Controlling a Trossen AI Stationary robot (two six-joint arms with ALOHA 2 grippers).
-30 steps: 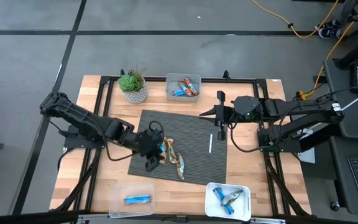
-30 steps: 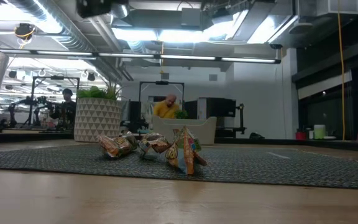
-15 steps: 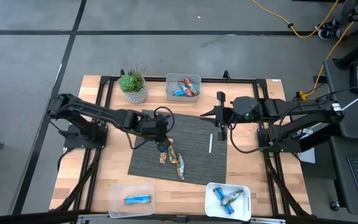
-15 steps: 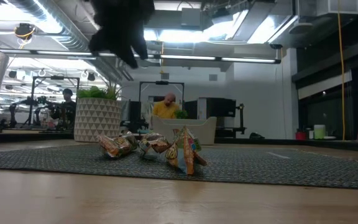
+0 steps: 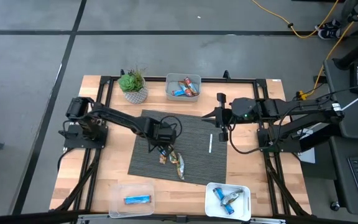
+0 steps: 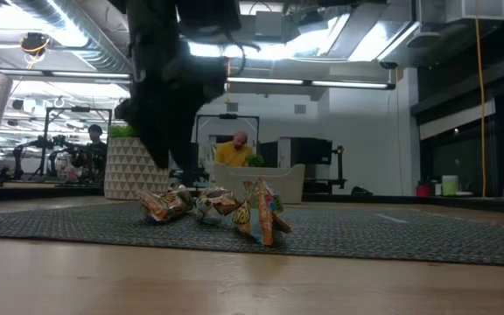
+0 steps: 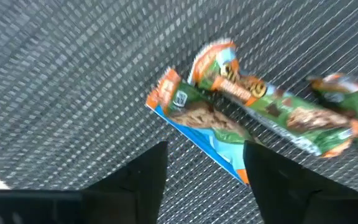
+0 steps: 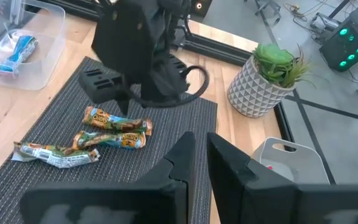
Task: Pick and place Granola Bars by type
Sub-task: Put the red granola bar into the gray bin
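While the left tool (image 5: 162, 144) hangs with fingers parted over the three green-and-orange Granola Bars (image 5: 173, 158) left on the dark mat (image 5: 194, 140), seemingly lining up a pick, the right tool (image 5: 219, 127) waits closed and empty near the mat's far edge

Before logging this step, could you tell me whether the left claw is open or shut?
Open: the left claw shows a clear gap between its fingers above the granola bars.

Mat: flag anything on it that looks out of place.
A thin white stick lies alone on the mat, apart from the three wrapped bars piled under the open left gripper. It is not a bar.
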